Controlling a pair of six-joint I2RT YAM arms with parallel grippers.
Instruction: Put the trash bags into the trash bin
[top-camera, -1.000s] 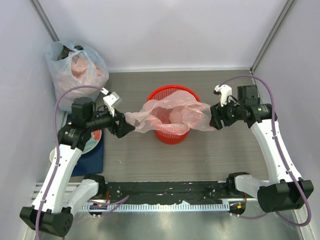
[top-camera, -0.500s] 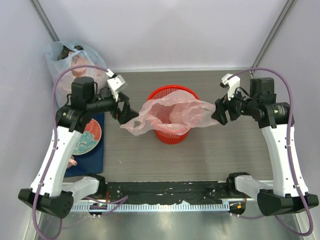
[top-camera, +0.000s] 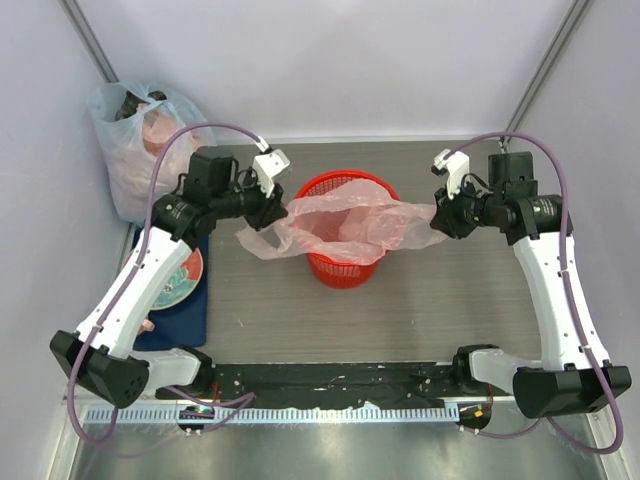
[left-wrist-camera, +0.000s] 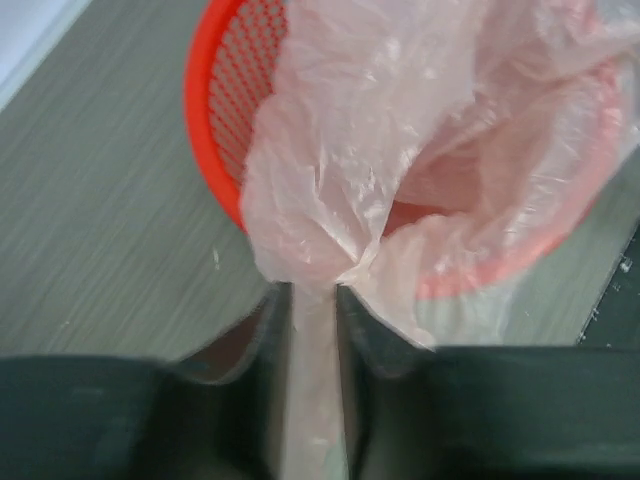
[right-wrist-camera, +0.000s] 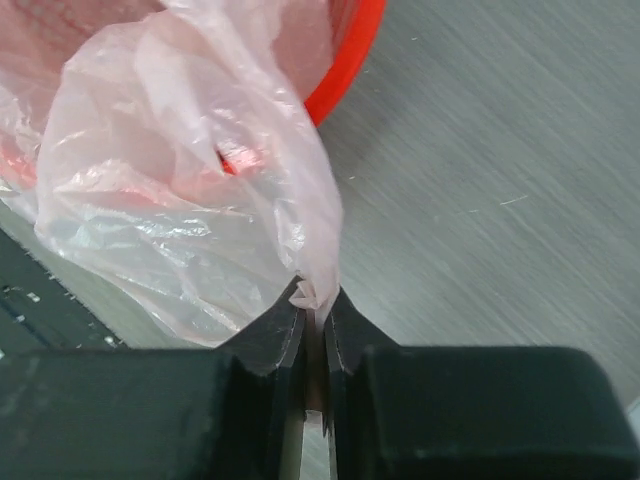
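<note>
The pale-pink trash bag (top-camera: 345, 222) hangs stretched over the mouth of the red basket (top-camera: 341, 274), which stands on the table (top-camera: 420, 320) near its middle. The bag's open top spans the rim and its middle sags inside the ring. How far down it reaches is hard to judge through the crinkled film.

At the basket's 9 o'clock, the left gripper (top-camera: 268, 212) is pressed together on a gathered strip of the bag. The left wrist view shows that strip running down between the two dark fingers (left-wrist-camera: 262, 330) of the gripper (left-wrist-camera: 312, 300), with the plastic (left-wrist-camera: 370, 150) ballooning out over the red lattice wall (left-wrist-camera: 215, 110). A loose flap hangs outside the rim on this side, above the table.

At the 3 o'clock side, the right gripper (top-camera: 440, 216) pinches the opposite edge. In the right wrist view its jaws are nearly together on a thin fold at the gripper tip (right-wrist-camera: 315, 305). The bag (right-wrist-camera: 180, 170) billows from there towards the red rim (right-wrist-camera: 352, 60).

A bigger bluish-clear bag (top-camera: 135, 140) with pink lumps sits in the 10 o'clock corner, just behind the left arm. A patterned plate (top-camera: 178, 282) lies on a blue mat (top-camera: 175, 325) at 8 o'clock, partly hidden under that arm. Purple cables (top-camera: 200, 135) arch over both arms.
</note>
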